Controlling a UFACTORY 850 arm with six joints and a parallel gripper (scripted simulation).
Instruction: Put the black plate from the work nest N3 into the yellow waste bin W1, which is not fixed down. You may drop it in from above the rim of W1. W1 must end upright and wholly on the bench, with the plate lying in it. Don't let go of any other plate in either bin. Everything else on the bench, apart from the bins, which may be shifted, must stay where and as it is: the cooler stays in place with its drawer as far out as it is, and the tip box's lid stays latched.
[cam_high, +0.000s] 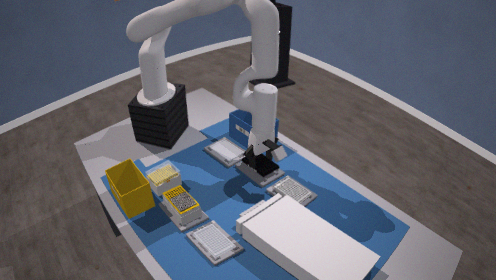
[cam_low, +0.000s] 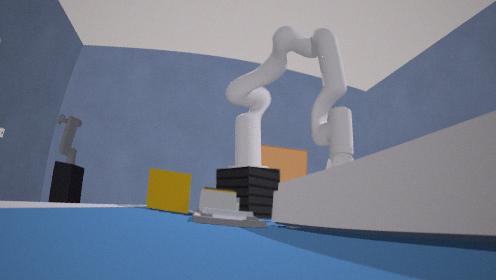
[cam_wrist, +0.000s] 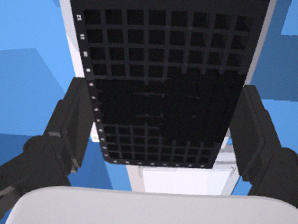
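My gripper (cam_high: 260, 156) is shut on the black plate (cam_high: 262, 164), a dark gridded well plate, just above its grey nest (cam_high: 259, 174) near the middle of the blue mat. In the wrist view the black plate (cam_wrist: 166, 72) fills the frame, tilted slightly, with my two dark fingers pressed on its long sides and the nest's white base (cam_wrist: 180, 179) showing below it. The yellow waste bin W1 (cam_high: 129, 187) stands upright at the mat's left edge, far from my gripper. It also shows in the exterior view (cam_low: 169, 190).
A large white cooler (cam_high: 305, 236) lies at the front right. Other nests hold a white plate (cam_high: 225, 150), a grey plate (cam_high: 292, 190), a white plate (cam_high: 214, 240) and a yellow-rimmed plate (cam_high: 181, 200). A tip box (cam_high: 163, 176) stands beside W1. A blue bin (cam_high: 241, 126) is behind my arm.
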